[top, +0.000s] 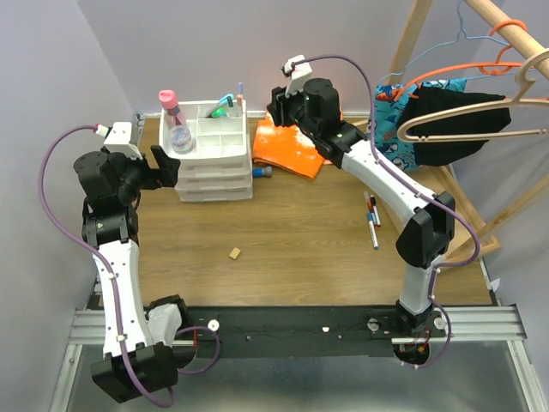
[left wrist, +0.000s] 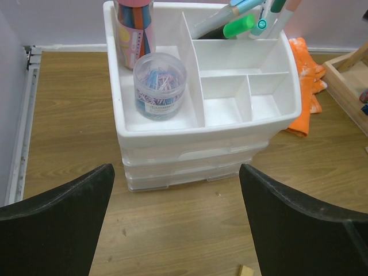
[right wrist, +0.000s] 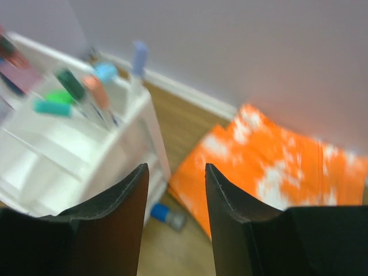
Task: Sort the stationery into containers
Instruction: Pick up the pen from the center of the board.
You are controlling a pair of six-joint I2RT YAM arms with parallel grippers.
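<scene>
Wood-grain tabletop [top: 300,257] against a lilac wall is your workspace. The white three-drawer unit [top: 214,182] stands at the far left, and most of the stationery is already in its top tray. The pink-capped bottle [top: 176,129] and a clear tub of paper clips [left wrist: 160,86] sit in the left compartment, while the green-capped marker [left wrist: 238,26] and several capped pens [top: 230,103] lean in the back one. Your right gripper [right wrist: 175,172] hovers above the unit's right-hand edge, jaws parted with nothing between them. Your left gripper [left wrist: 175,168] faces the unit's front from the left, jaws spread wide and empty. Besides a small tan block, two sorts of thing lie outside the tray. The blue-capped tube [right wrist: 167,214] lies on the table at the foot of the unit, just beside the orange cloth [right wrist: 259,161], below the right jaws and a little nearer the arm bases. Its long axis runs from one finger toward the other, so you would probably need to turn the wrist before closing across it. The loose pens [top: 373,219] lie well back beside the right forearm, their long axes pointing roughly from the arm bases toward the far wall. The right arm is nearer to both; the left would have to reach around the unit.
</scene>
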